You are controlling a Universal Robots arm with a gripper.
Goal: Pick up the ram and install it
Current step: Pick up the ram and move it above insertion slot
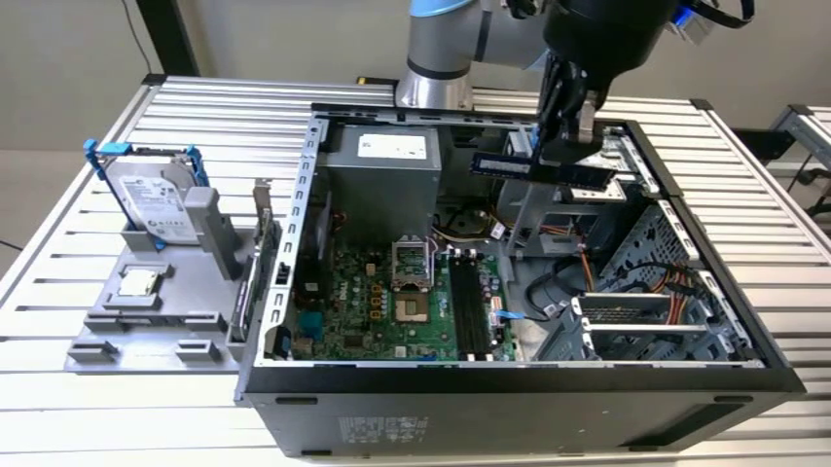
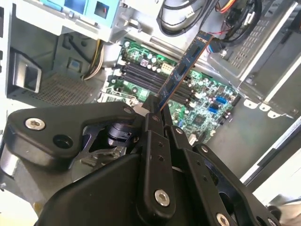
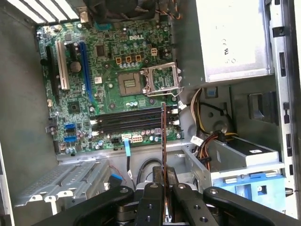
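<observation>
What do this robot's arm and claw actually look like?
The arm is a silver-grey tube with a light blue band at its joint. The gripper is matte black, built of flat hinged links pinned with shiny silver screws.

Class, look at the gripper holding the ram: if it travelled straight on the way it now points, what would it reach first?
Probably the black memory slots on the motherboard: in the first wrist view the ram, clamped in the gripper, lines up with their end. Depth is unclear.
</observation>
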